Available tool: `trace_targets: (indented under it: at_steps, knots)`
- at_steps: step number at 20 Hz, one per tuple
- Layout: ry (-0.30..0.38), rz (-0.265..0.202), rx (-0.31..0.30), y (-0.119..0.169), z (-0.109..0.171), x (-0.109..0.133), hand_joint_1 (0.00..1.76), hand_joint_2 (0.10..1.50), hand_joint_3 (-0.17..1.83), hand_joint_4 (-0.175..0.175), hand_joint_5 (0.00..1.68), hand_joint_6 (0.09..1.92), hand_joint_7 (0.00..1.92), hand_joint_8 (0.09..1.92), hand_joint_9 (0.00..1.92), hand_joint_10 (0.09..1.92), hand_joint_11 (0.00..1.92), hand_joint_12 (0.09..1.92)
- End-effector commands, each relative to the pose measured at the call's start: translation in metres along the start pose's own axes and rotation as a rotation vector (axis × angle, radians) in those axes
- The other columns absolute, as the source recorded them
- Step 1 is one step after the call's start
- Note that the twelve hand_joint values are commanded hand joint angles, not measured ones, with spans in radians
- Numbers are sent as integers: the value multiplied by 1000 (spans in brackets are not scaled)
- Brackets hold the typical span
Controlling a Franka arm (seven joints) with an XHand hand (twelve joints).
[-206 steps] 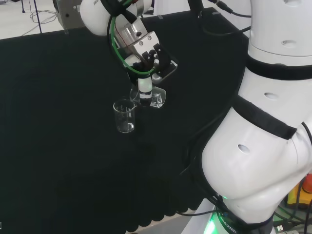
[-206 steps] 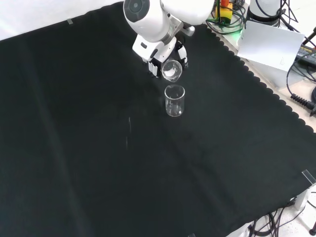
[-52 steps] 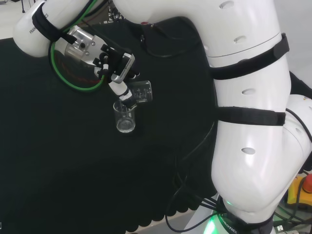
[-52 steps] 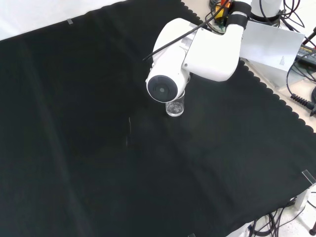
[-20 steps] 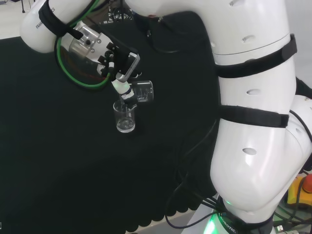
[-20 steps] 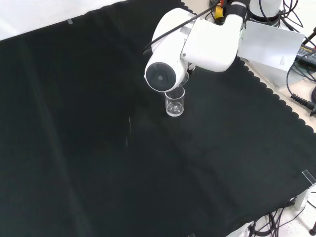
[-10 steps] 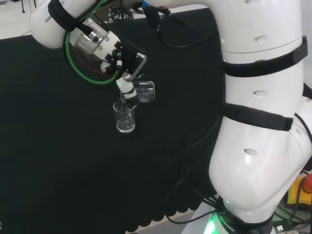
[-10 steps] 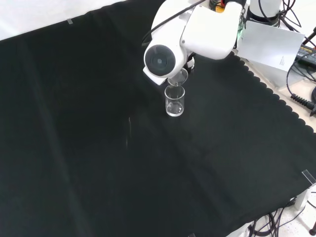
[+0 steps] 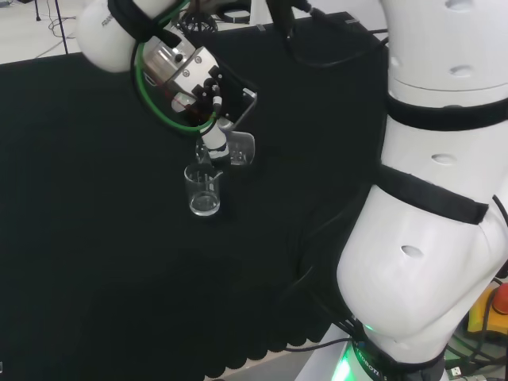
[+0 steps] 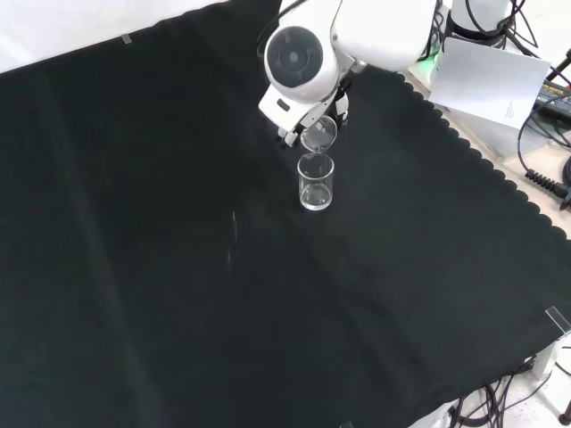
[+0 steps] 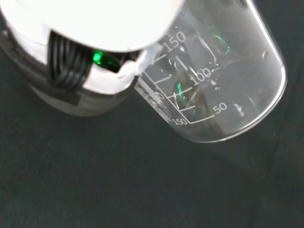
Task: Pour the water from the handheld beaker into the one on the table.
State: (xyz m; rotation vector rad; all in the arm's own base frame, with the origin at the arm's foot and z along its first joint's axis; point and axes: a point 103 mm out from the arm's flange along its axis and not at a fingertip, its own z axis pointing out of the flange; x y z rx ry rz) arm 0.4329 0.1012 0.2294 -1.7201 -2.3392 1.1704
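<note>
**Held beaker tilting over the standing beaker**

The handheld beaker (image 9: 240, 148) is hanging in the air, tipped on its side, with its mouth turned toward the standing beaker (image 9: 203, 190) and just above that beaker's rim. In the front view the handheld beaker (image 10: 318, 134) is showing its round opening just beyond the standing beaker (image 10: 315, 182), the two close together but whether their rims are touching cannot be told. In the wrist view the handheld beaker (image 11: 218, 80) is lying at a slant with its printed scale showing; how much water is sitting in it cannot be made out.

The standing beaker is resting upright on the counter (image 10: 161, 267), which is carrying a black cloth. In the head view something pale is gleaming at its bottom, though the level cannot be read.

The hand (image 9: 213, 136) is grasping the handheld beaker, its black and white fingers (image 10: 285, 111) curling round the glass from the far side in the front view. In the head view the hand is reaching down from the upper left, a green cable (image 9: 155, 107) looping around the wrist. The arm's big white links (image 9: 429, 238) are standing at the right of the head view, and a white link with a round grey cap (image 10: 294, 58) is sitting just above the hand in the front view.
</note>
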Motion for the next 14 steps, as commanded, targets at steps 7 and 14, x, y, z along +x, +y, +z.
trace_targets:
  at_steps: [7,14]
  knots:
    - [164,-83,-152,4,12,-29,1286,561,1027,-175,1067,1181,1131,1163,1497,1002,1179,895]
    - [229,-118,-203,12,19,-47,1286,562,1025,-175,1067,1181,1130,1163,1497,999,1177,890]
